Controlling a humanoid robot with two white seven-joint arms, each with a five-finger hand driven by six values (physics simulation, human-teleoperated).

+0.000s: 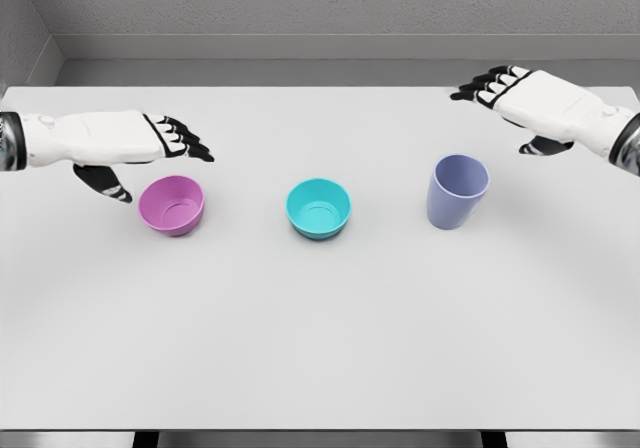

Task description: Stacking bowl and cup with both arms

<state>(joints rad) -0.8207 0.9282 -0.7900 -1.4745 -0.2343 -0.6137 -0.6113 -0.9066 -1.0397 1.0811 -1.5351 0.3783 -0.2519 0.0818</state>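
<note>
Both hands, left [150, 140] and right [520, 93], hover with spread fingers above the white table [320, 338] before grey walls [330, 3].

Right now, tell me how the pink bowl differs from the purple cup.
The pink bowl is low and wide; the purple cup is taller and narrower. The bowl sits at the left of the table, just below the left hand; the cup stands at the right, nearer the right hand. Both are upright, empty and not held.

White table [320, 348], grey wall [330, 3] behind, pale ledge along its base, soft even light
</note>
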